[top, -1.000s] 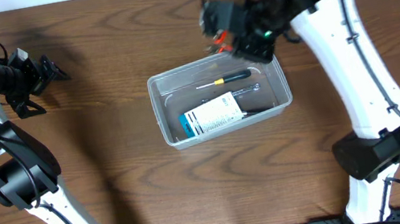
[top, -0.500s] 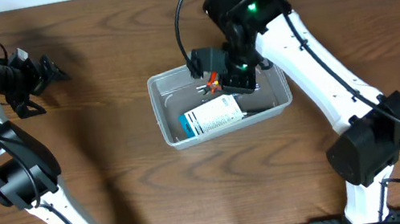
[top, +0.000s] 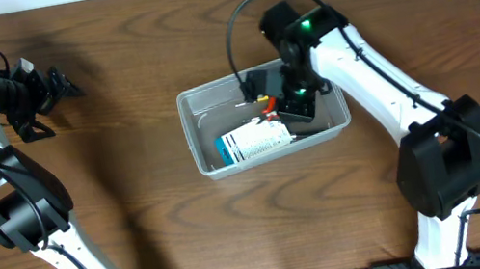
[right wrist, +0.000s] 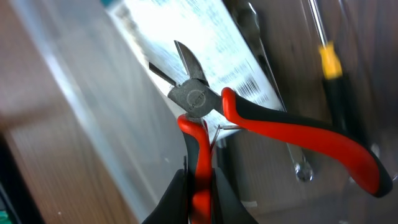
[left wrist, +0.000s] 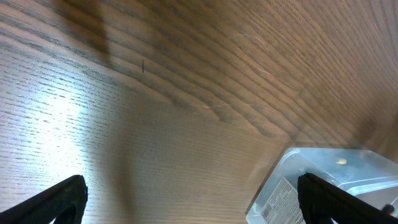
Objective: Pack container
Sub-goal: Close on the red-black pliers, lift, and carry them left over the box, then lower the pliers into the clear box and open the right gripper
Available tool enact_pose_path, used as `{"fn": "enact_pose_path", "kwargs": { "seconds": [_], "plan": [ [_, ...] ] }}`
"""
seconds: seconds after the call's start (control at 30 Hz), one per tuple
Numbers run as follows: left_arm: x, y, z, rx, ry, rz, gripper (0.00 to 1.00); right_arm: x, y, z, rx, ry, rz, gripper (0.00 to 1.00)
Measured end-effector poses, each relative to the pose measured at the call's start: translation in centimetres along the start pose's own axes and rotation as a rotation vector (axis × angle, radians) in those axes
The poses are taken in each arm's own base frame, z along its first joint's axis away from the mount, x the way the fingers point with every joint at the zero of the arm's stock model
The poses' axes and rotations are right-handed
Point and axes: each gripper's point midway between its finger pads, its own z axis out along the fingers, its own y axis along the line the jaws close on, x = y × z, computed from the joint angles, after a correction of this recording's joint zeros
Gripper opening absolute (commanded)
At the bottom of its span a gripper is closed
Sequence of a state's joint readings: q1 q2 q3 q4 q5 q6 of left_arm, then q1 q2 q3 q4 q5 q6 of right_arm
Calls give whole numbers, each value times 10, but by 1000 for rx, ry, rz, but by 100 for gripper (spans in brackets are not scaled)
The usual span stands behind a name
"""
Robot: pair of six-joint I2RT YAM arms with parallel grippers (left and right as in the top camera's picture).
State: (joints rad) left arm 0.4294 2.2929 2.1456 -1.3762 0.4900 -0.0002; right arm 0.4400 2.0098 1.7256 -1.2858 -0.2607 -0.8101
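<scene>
Overhead: clear see-through plastic container (top: pixel 189 133), rectangular w/ rounded corners and a rim, sits about mid-table on the dark wood table (top: pixel 134 201), turned slightly. Inside, a white box (top: pixel 255 139) w/ a label, blue at one end, lies by the near wall; the print is too small to read. The right arm reaches in from the right. The right gripper (top: pixel 266 101) is down inside the tub w/ a bit of red-orange at its tip, and the arm hides most of the far side's contents. The left gripper (top: pixel 54 87) is at the table's far left, well apart from the container, holding nothing. Left wrist view: its fingertips (left wrist: pixel 56 199) sit at the bottom corners, spread wide, bare wood between them. One corner of the container shows at lower right, cut off by the frame; label text seen through it is illegible. Right wrist view: the right gripper's fingers are pinched tight on one red handle of the cutters (right wrist: pixel 286 127), the other handle splayed to the right. The steel cutting head points up over the white box; a barcode shows, digits blurred. A screwdriver (right wrist: pixel 336 93), black handle w/ a yellow band, is cut off at the top. A thin silvery metal tool (right wrist: pixel 298 168) lies partly under the cutters, kind unclear. The container wall is a blurry translucent band at left.
</scene>
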Motion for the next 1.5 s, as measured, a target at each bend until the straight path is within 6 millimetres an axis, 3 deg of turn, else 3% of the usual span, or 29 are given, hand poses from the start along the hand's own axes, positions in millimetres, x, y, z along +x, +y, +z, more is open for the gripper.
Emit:
{"fn": "enact_pose_path", "kwargs": {
  "seconds": [0.27, 0.4, 0.8, 0.87, 0.9, 0.93, 0.97, 1.07, 1.2, 1.37, 1.5],
  "plan": [
    [0, 0, 0, 0, 0, 0, 98, 34, -19, 10, -24, 1, 114, 6],
    [0, 0, 0, 0, 0, -1, 98, 34, -22, 14, -28, -21, 128, 14],
    [0, 0, 0, 0, 0, 0, 98, 26, -26, 17, -28, -60, 129, 26],
    [0, 0, 0, 0, 0, 0, 98, 26, -27, 19, -27, -61, 143, 39],
    [0, 0, 0, 0, 0, 0, 98, 25, -28, 19, -28, -65, 160, 55],
    [0, 0, 0, 0, 0, 0, 98, 24, -28, 19, -27, -67, 171, 83],
    [0, 0, 0, 0, 0, 0, 98, 23, -29, 19, -30, -76, 183, 98],
    [0, 0, 0, 0, 0, -1, 98, 18, -25, 17, -58, -98, 230, 99],
    [0, 0, 0, 0, 0, 0, 98, 4, -26, -2, -69, -137, 282, 99],
    [0, 0, 0, 0, 0, 0, 98, -27, -39, -57, 9, -238, 310, 99],
    [0, 0, 0, 0, 0, 0, 98, -36, -60, -92, 139, -276, 399, 99]
  ]
}}
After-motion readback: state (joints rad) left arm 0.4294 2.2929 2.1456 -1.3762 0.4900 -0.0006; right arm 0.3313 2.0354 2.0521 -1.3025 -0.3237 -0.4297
